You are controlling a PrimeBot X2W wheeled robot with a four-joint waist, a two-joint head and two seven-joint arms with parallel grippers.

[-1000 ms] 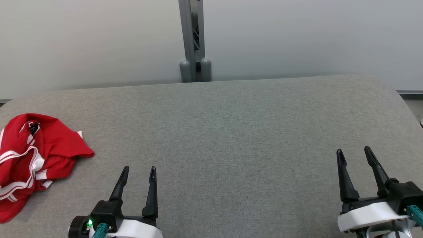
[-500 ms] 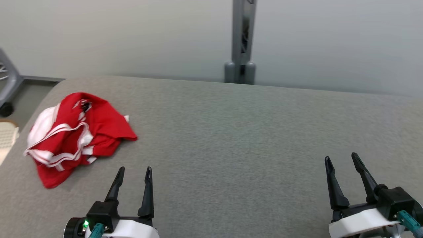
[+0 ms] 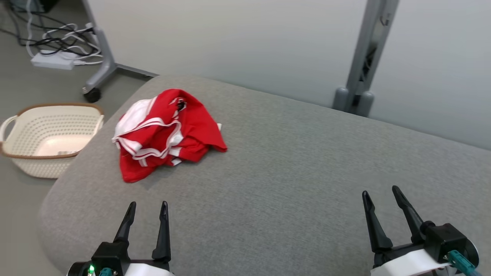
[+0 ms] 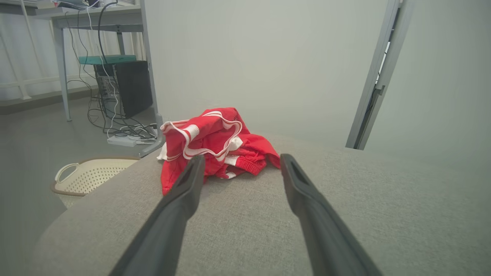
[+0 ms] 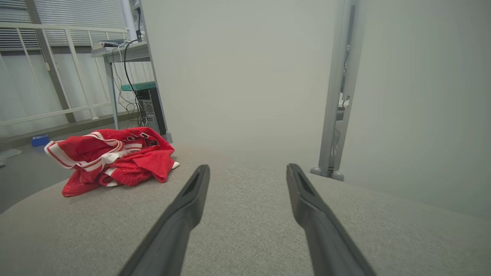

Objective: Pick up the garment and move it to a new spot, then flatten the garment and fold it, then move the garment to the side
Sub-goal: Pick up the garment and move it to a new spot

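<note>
Turning of the upper body, arms and head camera together, toward the robot's left was the only real change in the last second. The whole picture shifted, and the things themselves did not move. The red and white garment (image 3: 165,132), cut by the left edge of the frame one second before, was now fully visible in the upper left part of the head view. It lay crumpled on the grey padded worktop (image 3: 291,172), near its left end. A cream basket (image 3: 38,168) on the floor came into the frame at the far left, and the grey post (image 3: 364,57) slid to the upper right.

The left claw (image 3: 148,203) stayed at the lower left of the frame, its two fingers spread with nothing between them. The right claw (image 3: 379,190) stayed at the lower right, also spread and empty. Both were well apart from the garment. In the left wrist view the garment sat just above the fingertips, near the middle of the frame, so this arm seemed already pointed at it.

For the task, I judge that nothing was done yet. The robot had only brought the garment into sight, and the first pick was still to come, most likely with the nearer left claw.
</note>
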